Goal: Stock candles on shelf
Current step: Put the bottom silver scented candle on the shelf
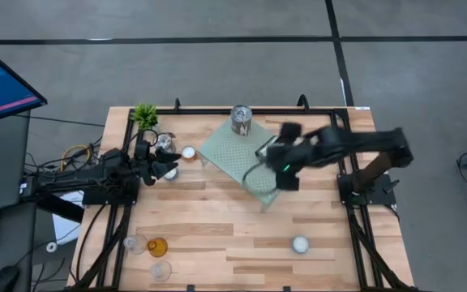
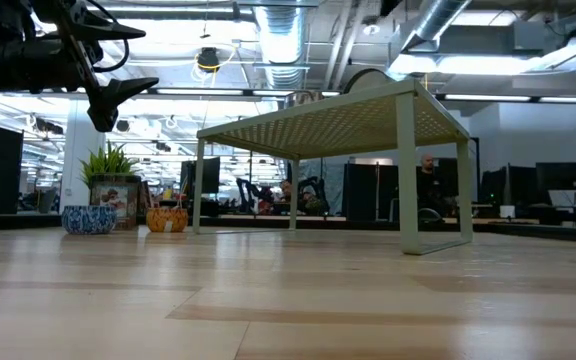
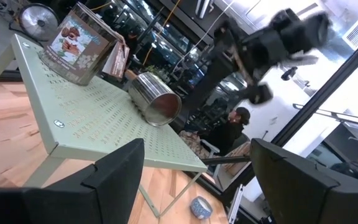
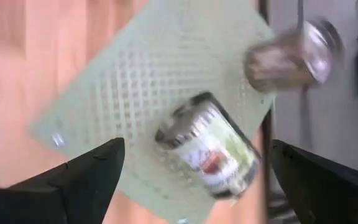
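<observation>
The mint-green perforated shelf stands on its legs mid-table. A silver tin stands on its far corner. In the left wrist view a picture-labelled tin stands on the shelf and another silver tin lies there on its side. My right gripper hangs open above the shelf, over the labelled tin, with nothing between its fingers. My left gripper waits open at the table's left, pointing at the shelf; a tin and a tealight sit on the table beside it.
A small green plant stands at the far left corner. Two clear glass holders and an amber one sit near the front left. A pale candle sits front right. Bare wood lies between them.
</observation>
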Controlling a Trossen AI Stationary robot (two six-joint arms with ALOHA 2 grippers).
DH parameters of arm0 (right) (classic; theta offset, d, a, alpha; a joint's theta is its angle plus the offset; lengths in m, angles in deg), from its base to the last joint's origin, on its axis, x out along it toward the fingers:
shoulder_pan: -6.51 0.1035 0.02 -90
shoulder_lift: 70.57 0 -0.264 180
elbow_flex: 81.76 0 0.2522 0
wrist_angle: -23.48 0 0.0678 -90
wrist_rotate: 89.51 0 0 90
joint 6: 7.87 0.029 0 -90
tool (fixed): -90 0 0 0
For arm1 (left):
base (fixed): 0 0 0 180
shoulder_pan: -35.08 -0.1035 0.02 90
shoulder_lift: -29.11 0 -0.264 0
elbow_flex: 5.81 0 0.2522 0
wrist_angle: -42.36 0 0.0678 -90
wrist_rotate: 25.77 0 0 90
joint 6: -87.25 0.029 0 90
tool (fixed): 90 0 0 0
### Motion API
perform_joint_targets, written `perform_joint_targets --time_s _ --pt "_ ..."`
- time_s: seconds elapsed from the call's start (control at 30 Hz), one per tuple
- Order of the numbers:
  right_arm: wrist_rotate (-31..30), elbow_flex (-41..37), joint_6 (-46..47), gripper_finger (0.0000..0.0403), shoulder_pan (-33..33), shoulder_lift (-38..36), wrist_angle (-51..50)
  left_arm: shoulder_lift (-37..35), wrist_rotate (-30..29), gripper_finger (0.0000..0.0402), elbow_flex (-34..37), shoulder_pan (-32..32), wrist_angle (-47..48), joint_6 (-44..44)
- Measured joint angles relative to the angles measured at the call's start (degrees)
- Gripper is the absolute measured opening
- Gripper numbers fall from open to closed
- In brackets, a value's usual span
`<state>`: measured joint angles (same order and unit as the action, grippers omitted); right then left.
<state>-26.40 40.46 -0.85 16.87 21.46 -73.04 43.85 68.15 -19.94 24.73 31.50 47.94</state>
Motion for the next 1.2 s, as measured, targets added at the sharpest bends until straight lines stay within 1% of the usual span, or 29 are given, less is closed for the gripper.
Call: perform_joint_targets --time_s 0.13,0.17,0.23,0.33,0.43,0.53,0.67,0.8,0.9,1.07,1.2 --pt "0.27 0.07 13.48 0.0388 -3.64 -6.28 1.1 0.0 -0.02 0.0294 0.0 -0.02 0.0 0.02" --pt "1.82 0.07 15.38 0.0386 -5.18 -7.32 1.12 0.0 0.0 0.0294 0.0 -0.02 -0.02 0.01" --pt "6.5 -0.09 15.93 0.038 -8.79 -9.09 1.18 0.0 0.0 0.0294 0.0 -0.01 -0.02 0.02" --pt "11.64 -2.21 13.03 0.0366 -13.43 -11.81 3.37 0.0 0.0 0.0294 0.0 -0.02 -0.04 0.02" --pt "19.48 -7.2 9.51 0.0351 -18.34 -15.11 6.55 0.0 0.0 0.0294 0.0 -0.02 -0.09 0.02" --pt "26.37 -14.87 7.88 0.0337 -23.16 -18.65 11.12 0.0 -0.01 0.0294 0.0 -0.02 -0.11 0.02" --pt "35.57 -25.54 6.27 0.0328 -28.5 -22.56 19.9 0.0 -0.01 0.0294 0.0 -0.01 -0.11 0.0" --pt "40.67 -33.21 4.25 0.0326 -32.33 -23.13 25.69 0.0 0.0 0.0294 0.0 -0.01 -0.11 0.02" --pt "43.82 -35.75 2.31 0.0326 -34.73 -22.96 28.2 0.0 0.0 0.0294 0.0 0.0 -0.11 0.0" --pt "46.12 -35.93 -0.8 0.0326 -38.52 -21.26 29.27 0.0 0.0 0.0294 0.0 -0.02 -0.11 0.02" --pt "52.06 -35.91 -2.6 0.0326 -41.48 -19.39 30.18 0.0 0.0 0.0294 0.0 -0.01 -0.13 0.02"
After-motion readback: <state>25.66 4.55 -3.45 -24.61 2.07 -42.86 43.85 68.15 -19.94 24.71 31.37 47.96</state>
